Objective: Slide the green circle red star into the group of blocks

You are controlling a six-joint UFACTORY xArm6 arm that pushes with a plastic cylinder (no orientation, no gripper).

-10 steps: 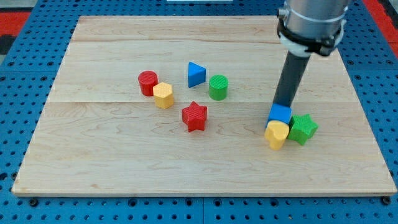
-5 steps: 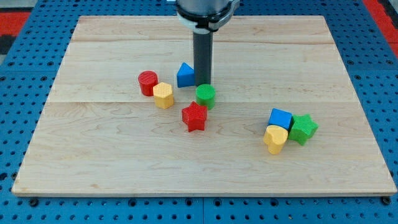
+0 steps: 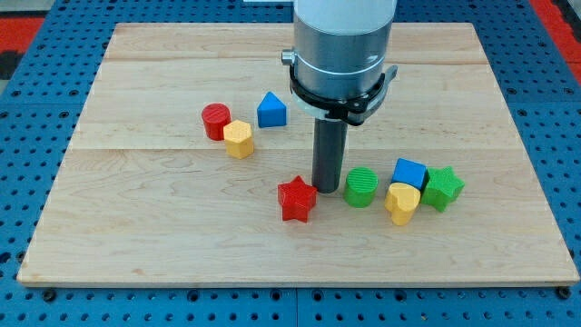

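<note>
The green circle (image 3: 360,186) lies right of the board's middle, just left of a cluster of a blue cube (image 3: 409,173), a yellow heart (image 3: 403,201) and a green star (image 3: 442,188). The red star (image 3: 297,199) lies further left, below the middle. My tip (image 3: 326,187) stands on the board between the red star and the green circle, close to both. The arm's grey body hangs above it.
A red cylinder (image 3: 216,120), a yellow hexagon (image 3: 238,139) and a blue triangle (image 3: 271,110) sit in the upper left part of the wooden board (image 3: 163,227). Blue pegboard surrounds the board.
The green circle has slid down and right to beside the blue cube and yellow heart. The red star has moved slightly down and right. My tip moved from the cluster to the middle, then down-right.
</note>
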